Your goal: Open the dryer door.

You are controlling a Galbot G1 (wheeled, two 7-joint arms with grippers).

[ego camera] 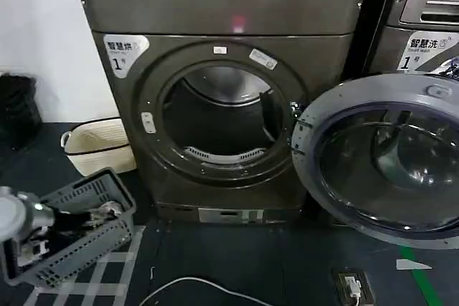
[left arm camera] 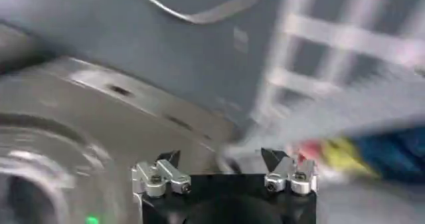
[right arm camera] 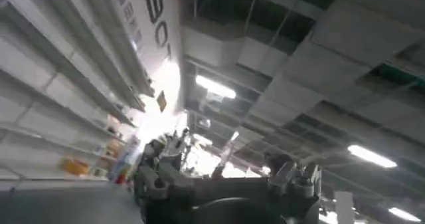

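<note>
The bronze-grey dryer (ego camera: 222,5) stands in the middle of the head view. The dryer door (ego camera: 337,109) hangs wide open, swung out to the right on its hinge, showing its grey plastic inner face and dark glass. The round drum opening (ego camera: 222,116) is uncovered. My left gripper (ego camera: 106,211) is low at the left, over a grey basket and well away from the door. In the left wrist view the left gripper (left arm camera: 222,155) is open with nothing between its fingers. My right gripper (right arm camera: 226,172) points up at a ceiling, open and empty.
A grey plastic basket (ego camera: 86,231) lies tilted on the floor under my left arm, with a white woven basket (ego camera: 97,145) behind it. The LG-logo machine (ego camera: 423,12) stands at the back right. A white cable (ego camera: 186,284) and a floor socket (ego camera: 351,286) lie in front.
</note>
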